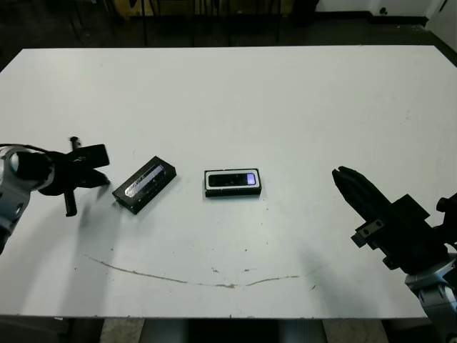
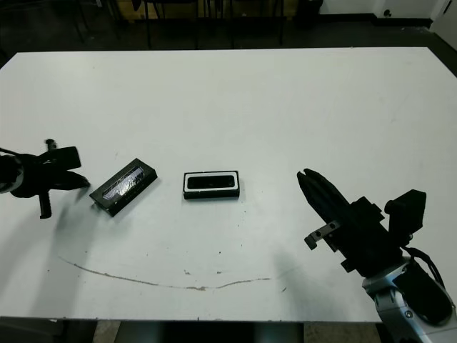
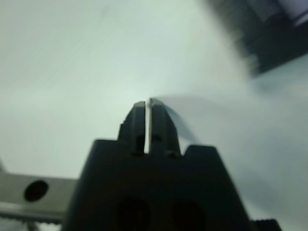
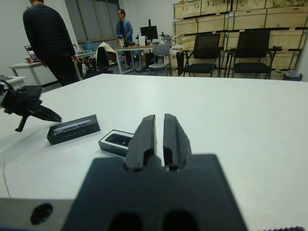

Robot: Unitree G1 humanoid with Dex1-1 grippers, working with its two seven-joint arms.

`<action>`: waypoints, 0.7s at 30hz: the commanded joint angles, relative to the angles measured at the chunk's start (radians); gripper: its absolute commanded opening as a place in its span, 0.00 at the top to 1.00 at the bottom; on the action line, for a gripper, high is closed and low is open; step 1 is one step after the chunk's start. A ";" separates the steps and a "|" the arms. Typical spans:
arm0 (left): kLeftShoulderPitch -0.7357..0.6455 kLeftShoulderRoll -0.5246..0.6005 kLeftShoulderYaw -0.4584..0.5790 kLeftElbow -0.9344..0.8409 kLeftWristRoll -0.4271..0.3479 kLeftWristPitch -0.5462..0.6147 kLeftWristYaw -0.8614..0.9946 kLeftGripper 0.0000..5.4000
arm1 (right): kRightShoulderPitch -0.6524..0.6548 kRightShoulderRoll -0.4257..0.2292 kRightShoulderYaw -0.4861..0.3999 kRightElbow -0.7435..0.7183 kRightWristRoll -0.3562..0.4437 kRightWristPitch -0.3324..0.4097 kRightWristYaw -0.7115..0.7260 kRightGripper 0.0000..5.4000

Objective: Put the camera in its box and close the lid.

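The box (image 1: 232, 191), black outside and white inside, lies near the table's middle. The camera (image 1: 230, 181) lies inside it, with its bluish-purple patch toward the right end. The lid (image 1: 145, 185), flat and black with a silvery strip, lies slanted on the table just left of the box, apart from it. My left gripper (image 1: 107, 180) is shut and empty, its tip a short way left of the lid. Off to the right of the box, my right gripper (image 1: 339, 174) is also shut and holds nothing. The right wrist view shows the lid (image 4: 73, 129) and the box (image 4: 118, 142) ahead of its fingers.
The white table (image 1: 235, 100) has a thin dark scuff line (image 1: 193, 281) near its front edge. In the right wrist view, two people (image 4: 48, 38) and dark chairs (image 4: 231, 53) are beyond the table's far side. The left wrist view is blurred.
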 commanded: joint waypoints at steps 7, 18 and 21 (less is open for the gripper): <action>0.178 -0.221 0.336 -0.290 -0.123 0.160 0.425 1.00 | 0.014 -0.001 0.010 0.011 -0.017 0.000 -0.002 1.00; 0.345 -0.368 0.426 -0.764 -0.352 0.283 0.446 0.91 | 0.029 0.025 0.013 -0.009 0.021 0.010 -0.028 1.00; 0.348 -0.365 0.424 -0.779 -0.415 0.307 0.415 0.81 | 0.033 0.031 0.018 0.001 0.050 -0.006 -0.010 1.00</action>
